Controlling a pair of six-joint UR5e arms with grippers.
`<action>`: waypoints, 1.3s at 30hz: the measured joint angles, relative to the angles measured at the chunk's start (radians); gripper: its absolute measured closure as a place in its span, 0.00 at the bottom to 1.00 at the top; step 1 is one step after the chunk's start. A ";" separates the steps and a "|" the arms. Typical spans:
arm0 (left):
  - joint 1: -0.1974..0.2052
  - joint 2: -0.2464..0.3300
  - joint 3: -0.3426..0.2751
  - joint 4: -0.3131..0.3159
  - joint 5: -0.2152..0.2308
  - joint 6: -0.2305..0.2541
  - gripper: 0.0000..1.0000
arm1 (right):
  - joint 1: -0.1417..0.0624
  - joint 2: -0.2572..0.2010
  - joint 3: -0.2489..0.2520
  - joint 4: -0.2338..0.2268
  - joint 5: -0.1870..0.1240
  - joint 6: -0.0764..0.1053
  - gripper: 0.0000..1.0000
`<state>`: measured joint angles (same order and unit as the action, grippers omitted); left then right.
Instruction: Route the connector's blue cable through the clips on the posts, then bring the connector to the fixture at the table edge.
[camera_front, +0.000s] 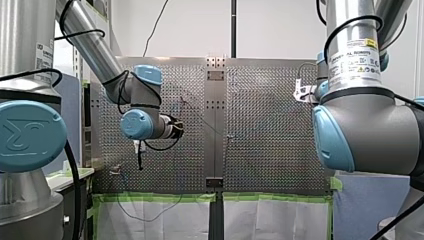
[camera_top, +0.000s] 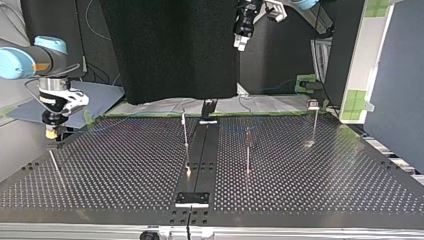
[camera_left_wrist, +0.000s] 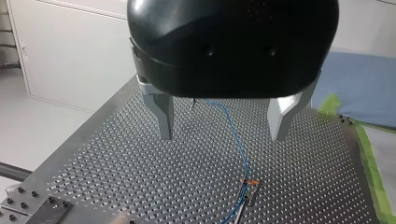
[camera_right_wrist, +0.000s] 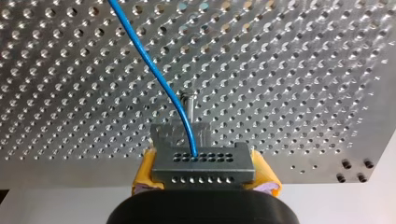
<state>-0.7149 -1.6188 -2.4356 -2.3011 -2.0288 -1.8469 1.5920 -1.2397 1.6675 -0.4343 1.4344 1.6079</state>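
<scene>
the right gripper (camera_right_wrist: 204, 171) points forward, yellow pads (camera_right_wrist: 144, 171) squeezing the connector (camera_right_wrist: 203, 163) with its blue cable (camera_right_wrist: 159, 79). the left gripper (camera_left_wrist: 223, 135) hangs high, wide open, empty.

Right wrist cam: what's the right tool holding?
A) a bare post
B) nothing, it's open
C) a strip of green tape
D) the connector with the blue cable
D: in the right wrist view the right tool has its yellow pads clamped on either side of the connector, and the blue cable runs out of it.
</scene>
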 joint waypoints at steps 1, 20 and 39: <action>0.000 0.000 0.000 0.000 0.000 0.000 0.00 | -0.004 0.001 0.000 0.002 -0.005 -0.003 1.00; -0.001 0.000 0.000 0.000 -0.001 0.000 0.00 | -0.079 0.035 -0.071 0.075 -0.175 -0.057 1.00; 0.003 -0.001 0.000 0.000 -0.001 -0.003 0.00 | -0.122 0.098 -0.102 0.010 -0.338 -0.044 1.00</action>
<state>-0.7119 -1.6196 -2.4357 -2.3012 -2.0301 -1.8497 1.4705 -1.1418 1.5658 -0.4241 1.0961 1.5639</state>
